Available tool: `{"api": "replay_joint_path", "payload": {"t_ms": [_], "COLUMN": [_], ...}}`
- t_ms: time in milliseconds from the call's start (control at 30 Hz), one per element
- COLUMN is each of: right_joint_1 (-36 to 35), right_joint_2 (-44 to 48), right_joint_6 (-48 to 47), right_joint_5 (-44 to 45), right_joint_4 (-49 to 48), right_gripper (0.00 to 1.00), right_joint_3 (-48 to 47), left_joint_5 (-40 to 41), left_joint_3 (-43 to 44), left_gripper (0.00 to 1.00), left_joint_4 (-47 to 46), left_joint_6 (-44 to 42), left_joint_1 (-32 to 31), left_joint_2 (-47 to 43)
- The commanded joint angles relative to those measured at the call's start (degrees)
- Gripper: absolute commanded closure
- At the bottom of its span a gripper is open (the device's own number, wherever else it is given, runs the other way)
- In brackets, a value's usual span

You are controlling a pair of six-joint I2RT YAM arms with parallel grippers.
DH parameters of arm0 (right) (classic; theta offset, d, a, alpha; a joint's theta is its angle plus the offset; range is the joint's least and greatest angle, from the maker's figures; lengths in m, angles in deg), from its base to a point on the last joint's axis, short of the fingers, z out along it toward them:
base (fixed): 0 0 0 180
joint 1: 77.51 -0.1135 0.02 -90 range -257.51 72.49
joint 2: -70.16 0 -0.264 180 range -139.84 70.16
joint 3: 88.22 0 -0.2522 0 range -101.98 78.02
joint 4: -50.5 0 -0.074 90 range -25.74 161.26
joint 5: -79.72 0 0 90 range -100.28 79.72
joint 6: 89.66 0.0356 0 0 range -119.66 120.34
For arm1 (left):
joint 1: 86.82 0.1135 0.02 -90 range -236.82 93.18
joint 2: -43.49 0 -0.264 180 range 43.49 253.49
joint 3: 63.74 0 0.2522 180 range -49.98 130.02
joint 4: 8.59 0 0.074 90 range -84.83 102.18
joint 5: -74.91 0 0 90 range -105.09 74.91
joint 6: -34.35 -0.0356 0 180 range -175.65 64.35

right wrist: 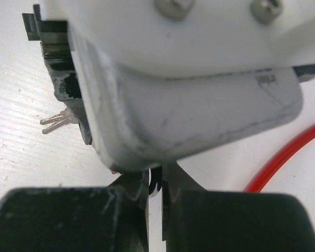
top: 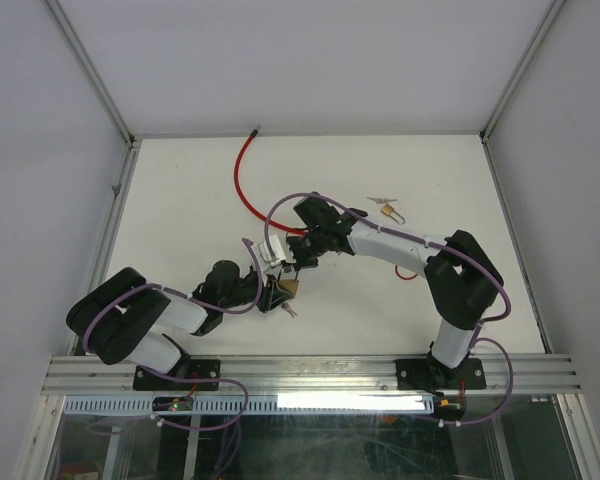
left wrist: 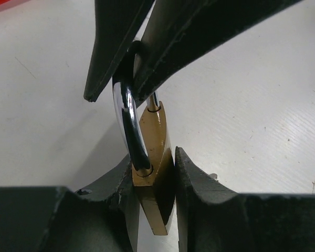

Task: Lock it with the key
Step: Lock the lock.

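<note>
A brass padlock (left wrist: 157,152) hangs between both grippers just above the table. My left gripper (left wrist: 155,210) is shut on its body, one pad on each flat side. The steel shackle (left wrist: 127,115) rises from the body into my right gripper (right wrist: 156,185), which is shut on its top. That gripper's black fingers (left wrist: 199,37) come in from above in the left wrist view. From the top view, the padlock (top: 290,285) sits between left gripper (top: 273,294) and right gripper (top: 299,263). A silver key (top: 289,311) shows just below it; I cannot tell whether it is in the keyhole.
A red cable (top: 245,180) curves from the back of the table toward the middle. A second small padlock with keys (top: 388,209) lies at the back right. White walls stand on three sides. The left gripper's white housing (right wrist: 189,79) fills most of the right wrist view.
</note>
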Motion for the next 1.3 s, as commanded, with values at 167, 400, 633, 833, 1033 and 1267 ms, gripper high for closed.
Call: {"api": "replay_joint_path", "payload": {"t_ms": [167,400,633,833,1033,1267], "right_joint_1": [-12.0,-15.0,-18.6,-7.5,10.7,11.8], "right_joint_2": [-11.0,-12.3,-13.4,-6.4,10.4,17.1], "right_joint_6": [0.5,8.2,5.2,13.5,16.2,11.6], "right_joint_5": [-3.7,2.9,-0.4,3.1,2.4,-7.5], "right_joint_4": [31.2,24.4,27.6,20.4,12.4,14.2], "right_gripper": [1.0,1.0,1.0,1.0,1.0,1.0], "right_joint_3": [14.9,14.4,14.3,12.5,12.0,13.5], "left_joint_5": [13.0,10.4,17.3,13.6,1.1,0.0], "left_joint_3": [-2.1,-3.1,-4.9,-7.0,-2.2,6.3], "left_gripper": [1.0,1.0,1.0,1.0,1.0,1.0], "left_joint_4": [-12.6,-23.7,-30.2,-35.4,-29.7,-10.4], "left_joint_6": [-9.0,-1.5,0.4,-1.1,-5.8,-17.0], "left_joint_1": [0.9,2.8,3.8,4.9,4.1,-0.1], "left_joint_2": [-5.7,-3.1,-0.5,2.3,3.9,0.1]}}
